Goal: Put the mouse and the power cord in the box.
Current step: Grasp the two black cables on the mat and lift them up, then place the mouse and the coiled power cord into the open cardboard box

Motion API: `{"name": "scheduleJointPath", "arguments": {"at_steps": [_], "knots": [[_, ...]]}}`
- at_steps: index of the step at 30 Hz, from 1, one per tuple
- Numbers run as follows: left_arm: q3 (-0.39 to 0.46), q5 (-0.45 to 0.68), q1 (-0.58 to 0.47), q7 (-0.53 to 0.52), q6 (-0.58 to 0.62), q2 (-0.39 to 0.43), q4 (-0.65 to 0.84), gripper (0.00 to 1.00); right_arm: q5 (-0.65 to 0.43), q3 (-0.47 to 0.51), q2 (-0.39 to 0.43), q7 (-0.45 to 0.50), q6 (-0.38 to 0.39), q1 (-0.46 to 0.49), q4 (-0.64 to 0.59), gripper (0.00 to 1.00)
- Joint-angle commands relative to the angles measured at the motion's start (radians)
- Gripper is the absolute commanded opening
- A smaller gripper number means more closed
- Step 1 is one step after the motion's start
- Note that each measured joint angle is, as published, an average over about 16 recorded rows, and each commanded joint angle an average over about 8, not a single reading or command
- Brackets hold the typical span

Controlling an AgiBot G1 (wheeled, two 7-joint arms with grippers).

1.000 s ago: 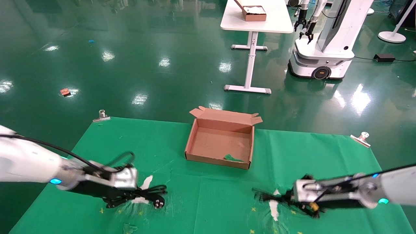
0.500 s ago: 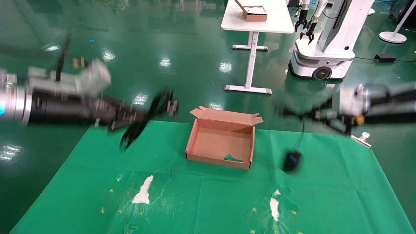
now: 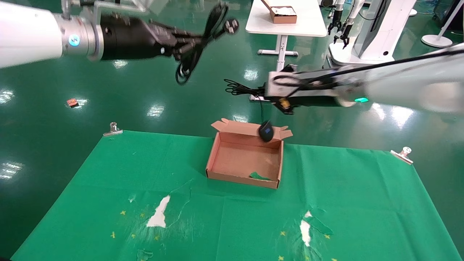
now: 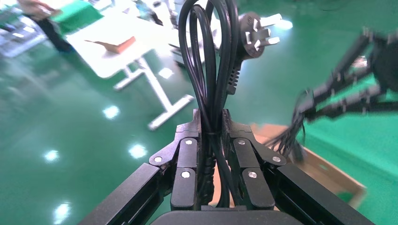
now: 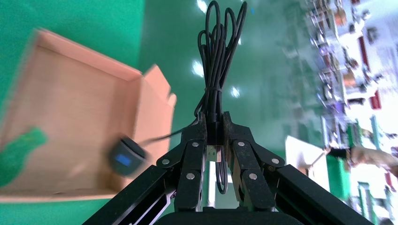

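High above the floor at the upper left, my left gripper [image 3: 183,40] [image 4: 211,121] is shut on the power cord [image 3: 195,47] [image 4: 206,56]. The thick black bundle stands out of the jaws, its plug [image 3: 231,25] [image 4: 256,35] at the far end. My right gripper [image 3: 261,91] [image 5: 214,123] is shut on the mouse's bundled thin cable [image 3: 235,88] [image 5: 218,56], in the air behind the box. The mouse [image 3: 265,131] [image 5: 126,157] dangles on its cable over the back edge of the open brown box [image 3: 239,178] [image 5: 70,108], touching nothing.
A green scrap [image 3: 259,176] lies in the box. The green cloth [image 3: 108,174] has torn white patches [image 3: 158,214] and clips [image 3: 113,128] at its far corners. Beyond stand a white table [image 3: 290,29] with a smaller brown box [image 3: 284,15] and another robot [image 3: 366,40].
Both arms rose off the cloth with their loads. The left went up and back with the power cord; the right swung left, carrying the hanging mouse from the right side to the box's back edge.
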Motion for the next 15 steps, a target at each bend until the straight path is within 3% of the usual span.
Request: {"name": "scheduleJointPath", "arguments": {"at_steps": [1,5,11,12,15], "knots": [[-0.003,-0.007,0.005,0.001,-0.046,0.012,-0.016,0.0,-0.001,0.002,-0.054,-0.026,0.087,-0.012,-0.034,0.0],[-0.002,-0.005,0.024,0.007,-0.038,0.0,-0.031,0.0,0.022,0.009,-0.083,-0.026,0.177,-0.085,-0.043,0.0],[0.009,0.012,0.045,0.03,0.017,-0.025,-0.048,0.0,0.067,0.01,-0.085,0.006,0.182,-0.189,-0.027,0.0],[0.01,0.014,0.048,0.034,0.025,-0.028,-0.051,0.0,0.072,0.007,-0.085,0.011,0.177,-0.202,-0.024,0.04],[0.015,0.021,0.054,0.044,0.044,-0.036,-0.057,0.0,0.081,-0.003,-0.084,0.024,0.163,-0.228,-0.015,0.42]]}}
